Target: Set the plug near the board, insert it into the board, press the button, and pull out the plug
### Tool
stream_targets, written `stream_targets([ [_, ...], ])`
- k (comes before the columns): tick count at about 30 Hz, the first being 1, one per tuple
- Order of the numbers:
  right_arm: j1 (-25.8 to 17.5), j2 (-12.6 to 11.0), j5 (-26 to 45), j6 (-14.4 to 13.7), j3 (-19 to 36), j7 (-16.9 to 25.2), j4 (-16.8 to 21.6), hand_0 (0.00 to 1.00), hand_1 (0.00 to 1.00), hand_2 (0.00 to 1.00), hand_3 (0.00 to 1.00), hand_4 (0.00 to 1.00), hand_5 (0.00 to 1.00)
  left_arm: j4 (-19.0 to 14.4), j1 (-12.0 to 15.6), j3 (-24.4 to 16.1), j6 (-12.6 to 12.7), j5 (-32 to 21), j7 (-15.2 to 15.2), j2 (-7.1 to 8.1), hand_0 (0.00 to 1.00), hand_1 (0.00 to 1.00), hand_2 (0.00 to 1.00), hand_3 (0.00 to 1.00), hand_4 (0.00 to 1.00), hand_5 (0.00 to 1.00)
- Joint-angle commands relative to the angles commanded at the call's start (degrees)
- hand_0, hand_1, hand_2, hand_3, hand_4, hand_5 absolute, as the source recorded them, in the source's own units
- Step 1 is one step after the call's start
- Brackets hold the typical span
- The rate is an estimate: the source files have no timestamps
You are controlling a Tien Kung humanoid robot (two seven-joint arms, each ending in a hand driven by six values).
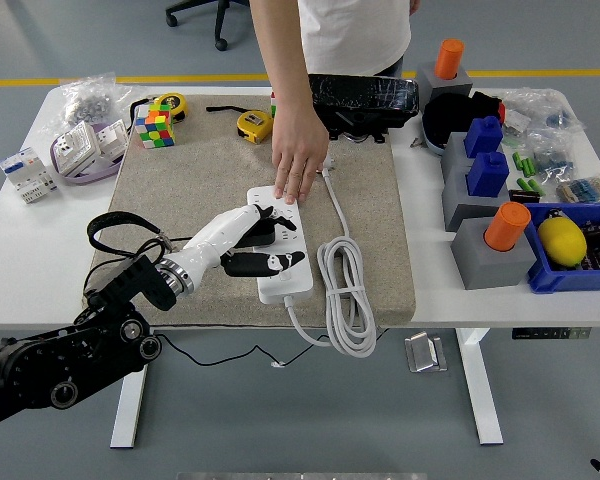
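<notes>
A white power strip (292, 232) lies on a beige mat (180, 180) in the middle of the table. My left hand (276, 240) reaches in from the lower left and is open around a black plug (259, 234). The plug sits at the strip's left side, my thumb (272, 264) across the near sockets. Whether the plug's pins are in a socket is hidden. A person's hand (298, 165) presses flat on the strip's far end. The strip's white cable (345, 290) coils to its right.
A Rubik's cube (153, 128) and a yellow tape measure (255, 124) sit at the mat's far edge. A black case (365, 95) is behind it. Grey blocks with blue and orange tops (490, 235) and a blue bin (580, 275) stand right. Sockets (80, 150) lie left.
</notes>
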Motion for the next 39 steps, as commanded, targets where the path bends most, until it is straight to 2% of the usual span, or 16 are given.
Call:
stream_targets([
  [5, -0.1, 0.1, 0.0, 0.0, 0.1, 0.0, 0.0, 0.609, 0.661, 0.632, 0.564, 0.976, 0.579, -1.0, 0.3, -1.0, 0.3, 0.0, -0.4, 0.24, 0.736, 0.741, 0.729, 0.652, 0.797, 0.523],
  [9, -0.1, 0.1, -0.1, 0.0, 0.1, 0.0, 0.0, 0.609, 0.661, 0.632, 0.564, 0.976, 0.579, -3.2, 0.6, -2.7, 0.3, 0.1, -0.2, 0.94, 0.736, 0.741, 0.729, 0.652, 0.797, 0.523],
  [10, -0.1, 0.1, -0.1, 0.0, 0.2, 0.0, 0.0, 0.609, 0.661, 0.632, 0.564, 0.976, 0.579, -4.3, 0.9, -3.4, 0.1, 0.2, 0.0, 1.24, 0.607, 0.634, 0.672, 0.652, 0.798, 0.517],
  [14, -0.1, 0.1, -0.1, 0.0, 0.3, 0.0, 0.1, 0.609, 0.661, 0.632, 0.564, 0.976, 0.579, -8.3, 1.7, -5.4, -1.1, 0.5, 1.7, 2.24, 0.607, 0.634, 0.672, 0.652, 0.798, 0.517],
  [16, -0.1, 0.1, -0.1, 0.0, 0.3, 0.0, 0.1, 0.609, 0.661, 0.632, 0.564, 0.976, 0.579, -11.0, 2.2, -6.7, -3.3, 0.9, 4.4, 2.9, 0.607, 0.634, 0.672, 0.652, 0.798, 0.517],
  [17, -0.2, 0.1, -0.1, 0.0, 0.3, 0.0, 0.1, 0.609, 0.66, 0.632, 0.564, 0.976, 0.578, -12.1, 2.4, -7.3, -4.6, 1.3, 6.0, 3.13, 0.285, 0.333, 0.486, 0.636, 0.795, 0.344],
  [22, -0.2, 0.1, -0.1, -0.1, 0.3, 0.1, 0.0, 0.609, 0.66, 0.632, 0.564, 0.976, 0.578, -16.0, 3.1, -8.5, -12.0, 4.1, 14.8, 4.11, 0.285, 0.333, 0.486, 0.636, 0.795, 0.344],
  [23, -0.2, 0.1, -0.1, -0.1, 0.3, 0.1, 0.0, 0.609, 0.66, 0.632, 0.564, 0.976, 0.577, -16.2, 3.2, -8.5, -13.4, 4.4, 16.2, 4.22, 0.115, 0.095, 0.229, 0.676, 0.727, 0.102],
  [26, -0.2, 0.1, -0.1, -0.1, 0.2, 0.1, 0.0, 0.609, 0.66, 0.632, 0.564, 0.976, 0.577, -16.5, 3.2, -8.4, -17.2, 4.3, 19.1, 4.48, 0.115, 0.095, 0.229, 0.676, 0.727, 0.102],
  [28, -0.2, 0.1, -0.1, -0.1, 0.2, 0.1, 0.0, 0.609, 0.66, 0.632, 0.564, 0.976, 0.577, -16.6, 3.2, -8.2, -18.7, 4.1, 20.1, 4.54, 0.115, 0.095, 0.229, 0.676, 0.727, 0.102],
  [29, -0.2, 0.1, -0.1, -0.1, 0.1, 0.0, 0.0, 0.609, 0.66, 0.633, 0.564, 0.975, 0.577, -16.7, 3.1, -8.1, -19.5, 3.9, 20.7, 4.56, 0.082, 0.084, 0.178, 0.819, 0.565, 0.002],
  [30, -0.2, 0.1, -0.1, -0.1, 0.1, 0.0, 0.1, 0.609, 0.66, 0.633, 0.564, 0.975, 0.577, -16.7, 3.0, -7.9, -20.1, 3.7, 21.1, 4.54, 0.082, 0.084, 0.178, 0.819, 0.565, 0.002],
  [39, -0.2, 0.1, 0.0, -0.1, 0.2, 0.0, 0.0, 0.608, 0.66, 0.632, 0.564, 0.975, 0.577, -15.2, 2.4, -6.1, -21.6, 2.5, 22.5, 4.12, 0.073, 0.085, 0.17, 0.852, 0.561, 0.002],
])
